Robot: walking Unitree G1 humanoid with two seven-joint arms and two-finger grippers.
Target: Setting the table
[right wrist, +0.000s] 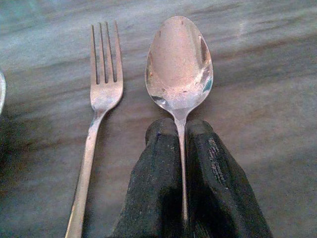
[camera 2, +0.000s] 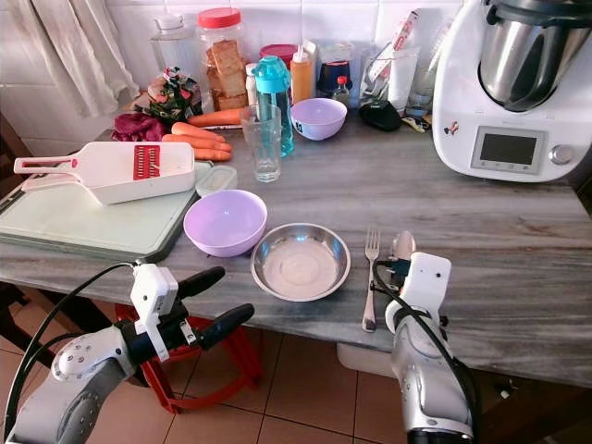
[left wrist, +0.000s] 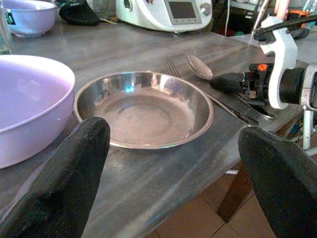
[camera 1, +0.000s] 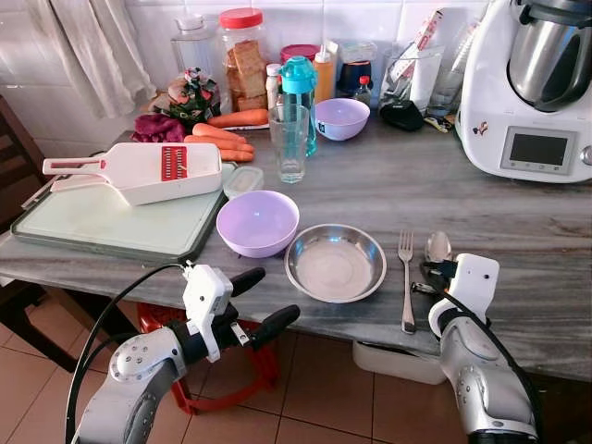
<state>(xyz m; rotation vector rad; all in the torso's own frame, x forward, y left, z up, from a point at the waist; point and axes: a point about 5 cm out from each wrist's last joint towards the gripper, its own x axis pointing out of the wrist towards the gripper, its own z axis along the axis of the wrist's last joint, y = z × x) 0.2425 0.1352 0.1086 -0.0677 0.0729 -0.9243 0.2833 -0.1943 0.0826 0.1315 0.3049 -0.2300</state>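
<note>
The right hand (right wrist: 181, 148) is clenched on the spoon (right wrist: 179, 64), lying on the desk (camera 1: 518, 222) right of the fork (camera 1: 406, 277); its handle is hidden. The left hand (camera 1: 264, 301) is released, off the near edge.

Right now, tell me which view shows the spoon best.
The right wrist view: the spoon sits large and sharp, bowl up, beside the fork, its handle pinched in the right claw. The eye views show only its small bowl beyond that claw. The left wrist view shows it sidelong, past the steel plate.
</note>
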